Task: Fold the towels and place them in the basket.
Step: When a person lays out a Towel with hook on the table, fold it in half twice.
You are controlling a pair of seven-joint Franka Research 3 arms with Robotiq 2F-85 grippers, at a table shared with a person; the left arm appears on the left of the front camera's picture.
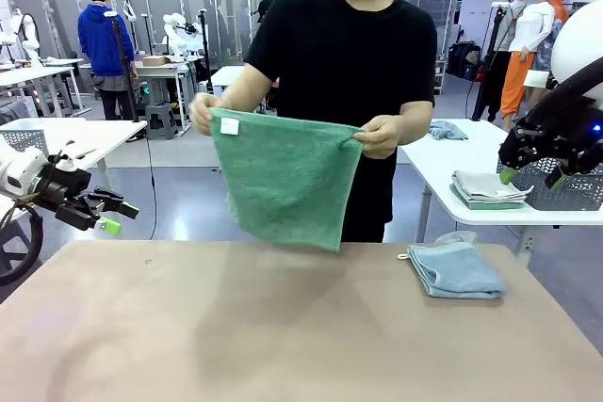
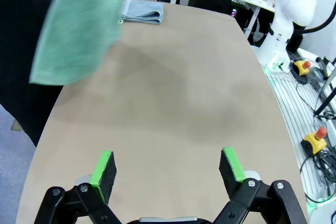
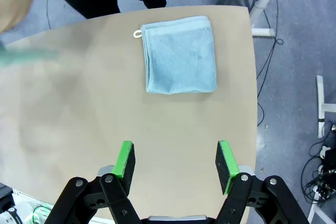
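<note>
Bare table [image 1: 283, 345] is nearest, nothing on the near half. Left gripper [image 1: 118, 214] is seen held off the table's left edge, fingers spread wide and empty; the same is shown in the left wrist view [image 2: 167, 156]. Right gripper [image 1: 532, 176] is raised at the right side, fingers parted with nothing between them, confirmed from its own wrist [image 3: 176, 148]. Green towel [image 1: 283, 176] is held up in the air over the table's far edge by the person, 1 hand [image 1: 203, 112] at a top corner and the other hand [image 1: 379, 136] at the opposite one. The sheet hangs flat and roughly square, top edge running across the table and sloped down toward the right, white label at the upper left corner. Blue towel [image 1: 457, 270] is laid folded on the table's right side, nearly square, hanging loop and layered edges turned toward the middle. Mesh-sided basket [image 1: 579, 193] is seen on the white table behind. Terry is judged light, soft and limp, not slippery, not fragile; sag is expected, so corners or a hemmed edge are judged the best hold.
</note>
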